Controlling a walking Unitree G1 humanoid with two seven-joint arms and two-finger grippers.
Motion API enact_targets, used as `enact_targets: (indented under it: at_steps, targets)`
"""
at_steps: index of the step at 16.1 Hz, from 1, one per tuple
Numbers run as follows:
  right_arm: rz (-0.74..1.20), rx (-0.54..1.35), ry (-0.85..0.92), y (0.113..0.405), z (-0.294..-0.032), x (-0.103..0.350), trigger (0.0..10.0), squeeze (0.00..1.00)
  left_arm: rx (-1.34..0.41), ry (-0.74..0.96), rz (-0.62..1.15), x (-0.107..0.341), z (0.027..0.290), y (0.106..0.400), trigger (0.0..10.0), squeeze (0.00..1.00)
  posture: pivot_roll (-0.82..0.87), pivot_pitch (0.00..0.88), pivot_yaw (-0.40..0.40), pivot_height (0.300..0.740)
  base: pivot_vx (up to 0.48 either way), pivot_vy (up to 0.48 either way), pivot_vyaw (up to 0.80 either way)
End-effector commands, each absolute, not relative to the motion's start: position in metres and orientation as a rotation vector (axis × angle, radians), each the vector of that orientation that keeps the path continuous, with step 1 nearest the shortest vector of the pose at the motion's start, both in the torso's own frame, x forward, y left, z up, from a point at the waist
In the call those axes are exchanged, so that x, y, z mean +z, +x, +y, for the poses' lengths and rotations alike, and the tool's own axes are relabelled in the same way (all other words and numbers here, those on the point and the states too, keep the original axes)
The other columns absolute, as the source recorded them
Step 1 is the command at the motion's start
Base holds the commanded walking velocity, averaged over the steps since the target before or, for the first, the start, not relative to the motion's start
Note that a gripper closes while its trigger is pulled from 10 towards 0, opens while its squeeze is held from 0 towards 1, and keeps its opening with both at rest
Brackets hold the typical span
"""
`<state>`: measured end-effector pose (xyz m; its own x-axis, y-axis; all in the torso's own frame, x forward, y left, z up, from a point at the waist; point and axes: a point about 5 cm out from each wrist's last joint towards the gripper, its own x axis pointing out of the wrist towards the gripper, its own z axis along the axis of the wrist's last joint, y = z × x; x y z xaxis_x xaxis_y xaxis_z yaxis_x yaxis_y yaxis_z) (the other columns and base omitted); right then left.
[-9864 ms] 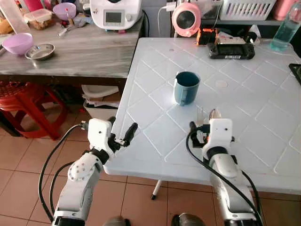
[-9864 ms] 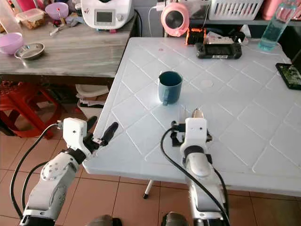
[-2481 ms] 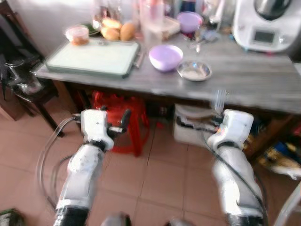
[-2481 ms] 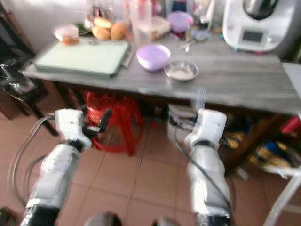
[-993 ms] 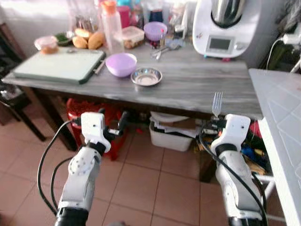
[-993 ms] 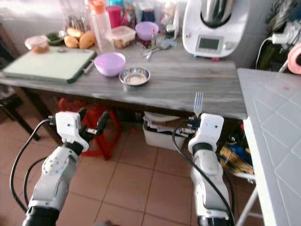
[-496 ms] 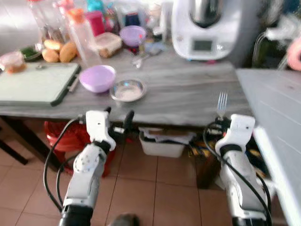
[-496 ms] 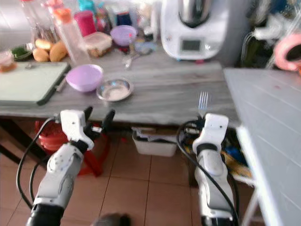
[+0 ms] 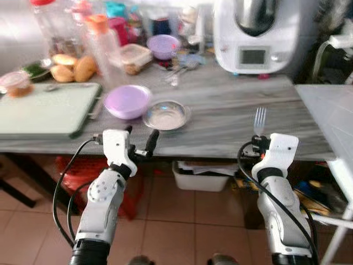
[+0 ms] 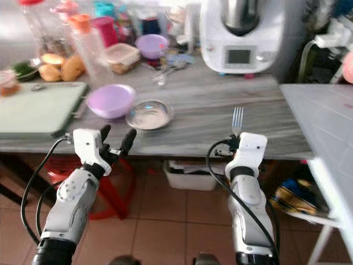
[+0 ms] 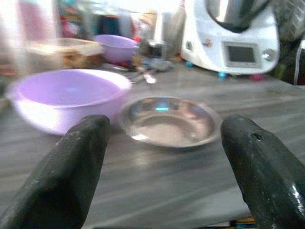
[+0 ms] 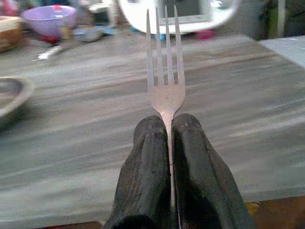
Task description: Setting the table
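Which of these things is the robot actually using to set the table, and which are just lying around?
In use:
- fork, clamped in the right pincer
- left pincer, open, facing the steel bowl

Lying about:
- purple bowl
- cutting board
- white kitchen machine
- bottles

Fork (image 12: pixel 166 90) handle hidden between the right tool (image 12: pixel 170 143) fingers; back-counter clutter blurred.

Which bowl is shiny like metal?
The small steel bowl, beside the big purple bowl. Both purple bowls, including the small one farther back, look plastic.
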<state>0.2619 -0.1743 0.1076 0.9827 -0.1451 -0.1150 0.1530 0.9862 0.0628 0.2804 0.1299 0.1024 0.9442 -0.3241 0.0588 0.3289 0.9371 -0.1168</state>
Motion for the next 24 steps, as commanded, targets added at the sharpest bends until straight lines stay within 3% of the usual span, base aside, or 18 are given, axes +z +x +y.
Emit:
enact_targets:
  at_steps: [1, 6, 13, 24]
  targets:
    - [0.097, -0.126, 0.086, 0.263, -0.166, 0.111, 10.0, 0.00, -0.314, -0.111, -0.024, 0.100, 0.138, 0.279, 10.0, 0.00, -0.05, 0.000, 0.053, 0.740, 0.000, 0.435, 0.00]
    - [0.098, -0.128, 0.085, 0.263, -0.166, 0.111, 10.0, 0.00, -0.313, -0.113, -0.038, 0.101, 0.136, 0.279, 10.0, 0.00, -0.05, 0.000, 0.053, 0.740, 0.000, 0.442, 0.00]
    - [0.101, -0.128, 0.089, 0.263, -0.166, 0.110, 10.0, 0.00, -0.369, -0.125, -0.080, 0.107, 0.131, 0.272, 10.0, 0.00, -0.05, 0.000, 0.048, 0.740, 0.000, 0.000, 0.00]
    - [0.102, -0.124, 0.092, 0.263, -0.165, 0.109, 10.0, 0.00, -0.390, -0.138, -0.083, 0.107, 0.128, 0.270, 10.0, 0.00, -0.05, 0.000, 0.050, 0.740, 0.391, 0.000, -0.22]
